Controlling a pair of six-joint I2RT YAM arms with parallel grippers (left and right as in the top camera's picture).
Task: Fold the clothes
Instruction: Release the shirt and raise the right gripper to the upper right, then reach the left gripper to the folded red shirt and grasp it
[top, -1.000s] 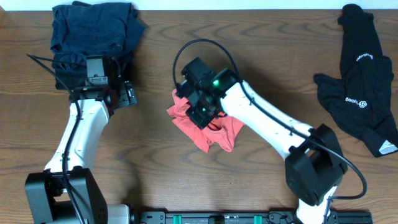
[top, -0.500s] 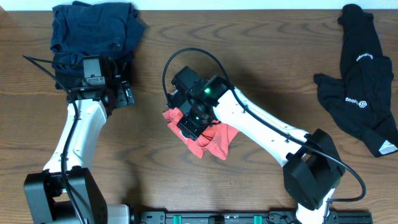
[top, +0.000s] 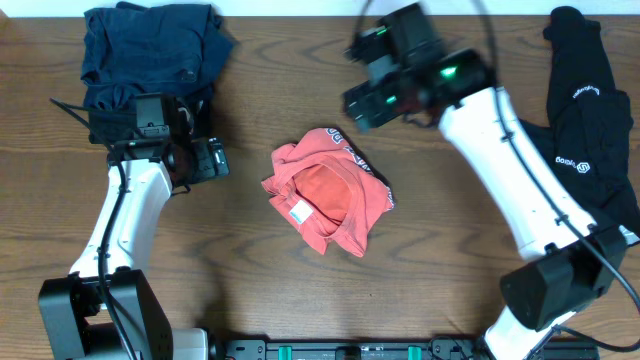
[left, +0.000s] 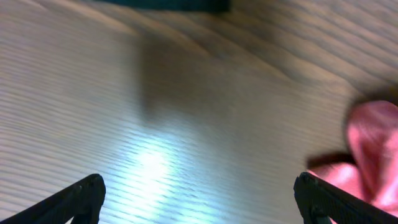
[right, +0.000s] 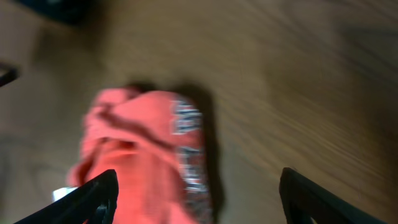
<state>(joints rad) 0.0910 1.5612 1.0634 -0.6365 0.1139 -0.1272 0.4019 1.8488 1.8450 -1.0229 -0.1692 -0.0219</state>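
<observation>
The coral-red T-shirt (top: 325, 200) lies in a small folded bundle at the middle of the table, its white label and a strip of chest lettering showing. My right gripper (top: 358, 105) hovers up and to the right of it, open and holding nothing. In the right wrist view the shirt (right: 143, 162) lies below the open right gripper (right: 199, 199), blurred. My left gripper (top: 212, 160) stands open to the left of the shirt, apart from it. In the left wrist view the left gripper (left: 199, 202) is over bare wood, with the shirt's edge (left: 373, 149) at the right.
A black garment with small white logos (top: 580, 130) lies spread at the far right of the wooden table (top: 260, 290). A dark navy garment pile (top: 150, 50) sits at the back left, just behind the left arm.
My right gripper opened, let go of the red shirt and rose away up and to the right. The shirt now lies uncovered in a bundle. The left gripper barely shifted.
</observation>
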